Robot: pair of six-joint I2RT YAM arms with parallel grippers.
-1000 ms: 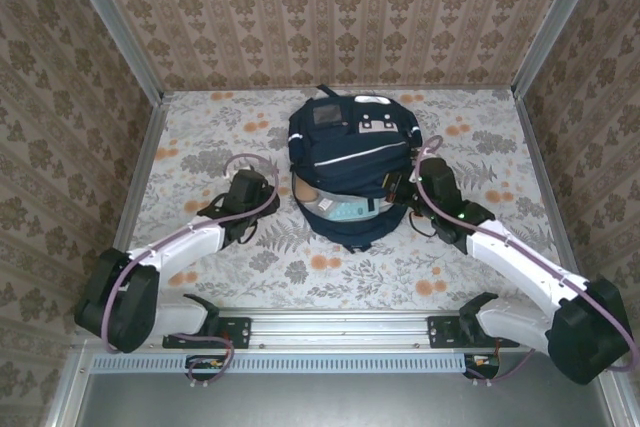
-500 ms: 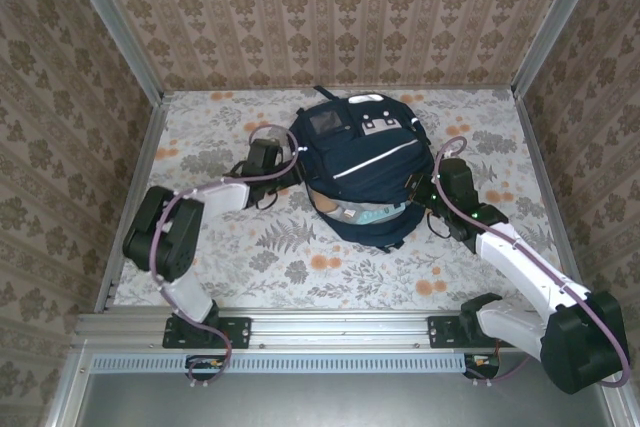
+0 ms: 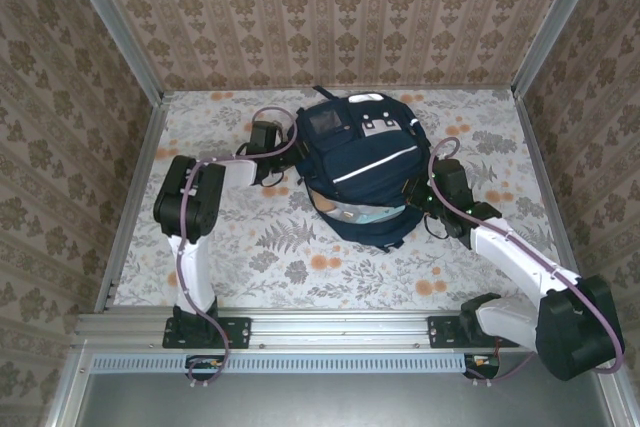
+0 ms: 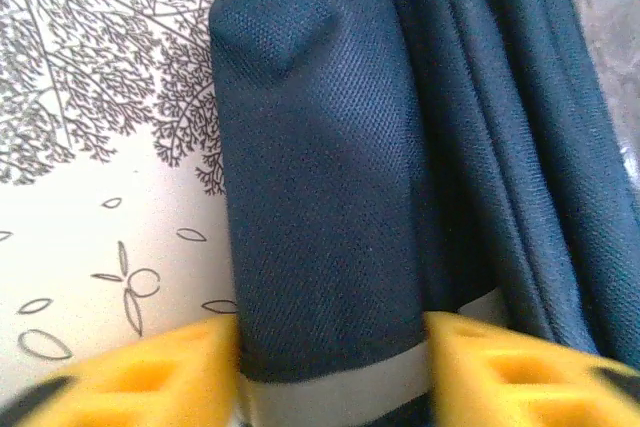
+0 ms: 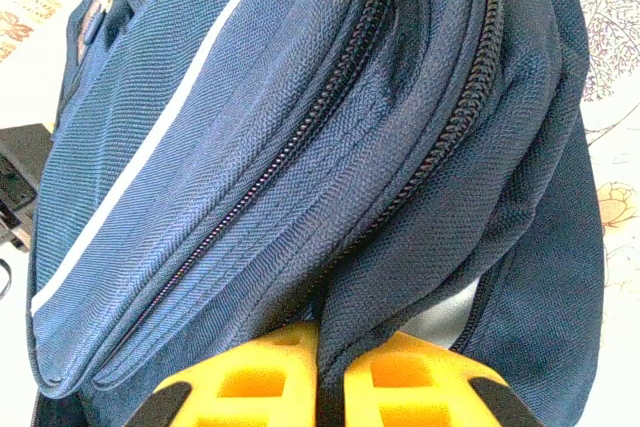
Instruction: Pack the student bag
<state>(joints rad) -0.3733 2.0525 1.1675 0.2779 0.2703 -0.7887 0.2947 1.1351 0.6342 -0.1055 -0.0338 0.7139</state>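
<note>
The student bag (image 3: 360, 162), navy with a white stripe, lies in the middle of the table with its mouth toward me. Something pale and teal (image 3: 365, 212) shows in that mouth. My left gripper (image 3: 287, 150) is at the bag's left side. In the left wrist view its yellow fingers (image 4: 150, 372) stand apart on either side of a navy flap with a grey-white band (image 4: 330, 197); the left gripper (image 4: 333, 367) is open around it. At the bag's right side my right gripper (image 3: 410, 192) pinches a fold of fabric (image 5: 400, 277) beside a zip, the right gripper (image 5: 330, 367) shut.
A floral cloth (image 3: 300, 257) covers the table. Patterned walls stand on three sides, with metal posts in the corners (image 3: 150, 97). The arms' mounting rail (image 3: 340, 332) runs along the near edge. Open cloth lies in front of the bag.
My left arm has swung from the bag's near left up to its far left side and is open around the flap. The bag has turned slightly. The right gripper keeps its pinch.
</note>
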